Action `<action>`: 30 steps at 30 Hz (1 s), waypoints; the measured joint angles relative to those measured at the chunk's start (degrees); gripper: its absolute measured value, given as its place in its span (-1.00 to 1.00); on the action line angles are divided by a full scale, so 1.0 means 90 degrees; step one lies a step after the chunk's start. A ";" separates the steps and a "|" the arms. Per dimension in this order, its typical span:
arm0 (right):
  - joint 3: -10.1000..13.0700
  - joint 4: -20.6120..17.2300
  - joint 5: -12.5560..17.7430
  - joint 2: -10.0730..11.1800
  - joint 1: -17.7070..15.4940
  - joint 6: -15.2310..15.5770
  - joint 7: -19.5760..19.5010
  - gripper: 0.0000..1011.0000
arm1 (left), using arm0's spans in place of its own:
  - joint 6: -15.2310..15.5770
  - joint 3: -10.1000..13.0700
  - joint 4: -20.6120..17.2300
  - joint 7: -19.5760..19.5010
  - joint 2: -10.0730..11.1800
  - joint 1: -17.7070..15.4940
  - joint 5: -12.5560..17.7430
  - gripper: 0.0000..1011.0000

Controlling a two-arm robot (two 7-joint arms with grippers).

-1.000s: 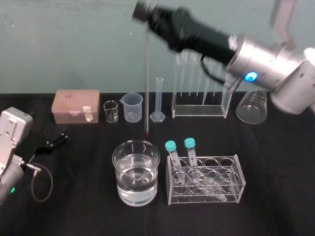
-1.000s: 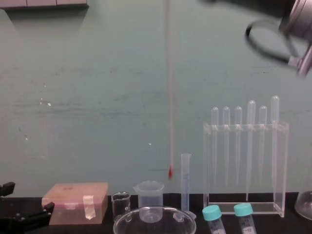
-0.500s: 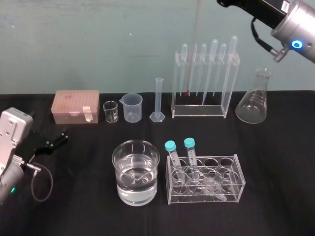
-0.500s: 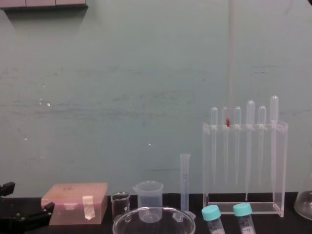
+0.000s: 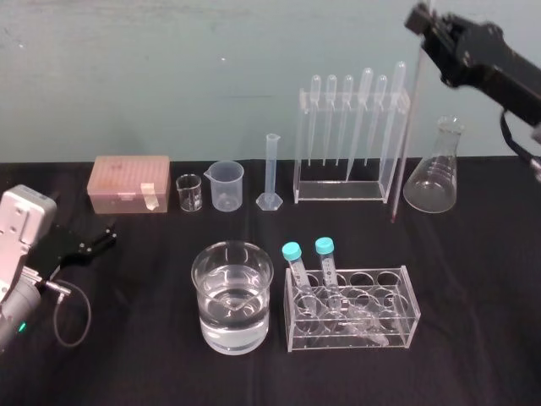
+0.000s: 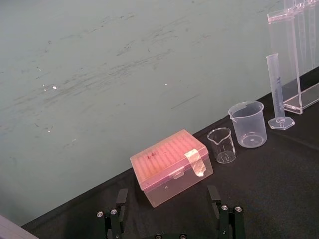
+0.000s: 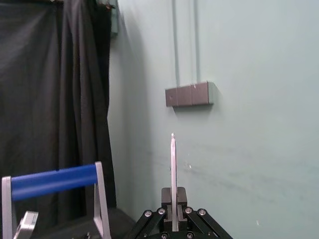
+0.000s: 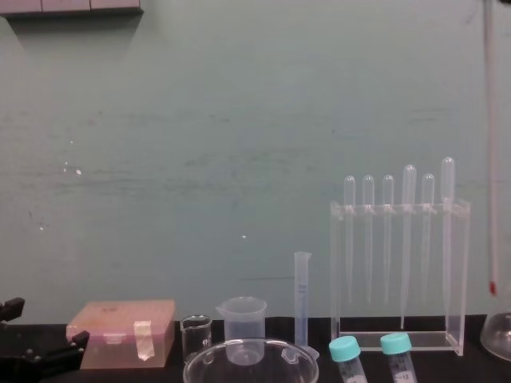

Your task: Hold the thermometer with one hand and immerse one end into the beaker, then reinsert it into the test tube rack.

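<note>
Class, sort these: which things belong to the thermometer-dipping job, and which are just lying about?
Job: thermometer, right claw gripping it, beaker, test tube rack.
Lying about: pink box, plastic beaker, measuring cylinder, conical flask, capped tubes, parked left claw.

wide clear glass beaker (image 5: 232,296) stands front centre on the black desk (image 5: 478,296), low clear tube stand (image 5: 353,311) just right of it. behind, left to right: pink tip box (image 5: 131,182), tiny glass beaker (image 5: 189,193), small plastic beaker (image 5: 226,185), graduated cylinder (image 5: 270,173), tall clear acrylic test tube rack (image 5: 342,189), glass conical flask (image 5: 434,169). long thin glass thermometer (image 5: 407,127) hangs between rack and flask from the right gripper (image 5: 423,19); left gripper (image 5: 95,239) lies far left
</note>
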 joint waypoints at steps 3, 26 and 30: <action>0.0087 -0.0095 0.0041 0.0056 -0.0216 0.0014 -0.0026 -0.89 | 0.0000 0.0000 0.0000 0.0000 0.0000 0.0000 0.0000 0.99; -0.0244 0.0280 -0.0497 -0.0404 -0.0610 -0.0190 0.0285 -0.89 | 0.0000 0.0000 0.0000 0.0000 0.0000 0.0000 0.0000 0.99; -0.0314 0.0403 -0.0546 -0.0559 -0.0488 -0.0224 0.0403 -0.89 | 0.0000 0.0000 0.0000 0.0000 0.0000 0.0000 0.0000 0.99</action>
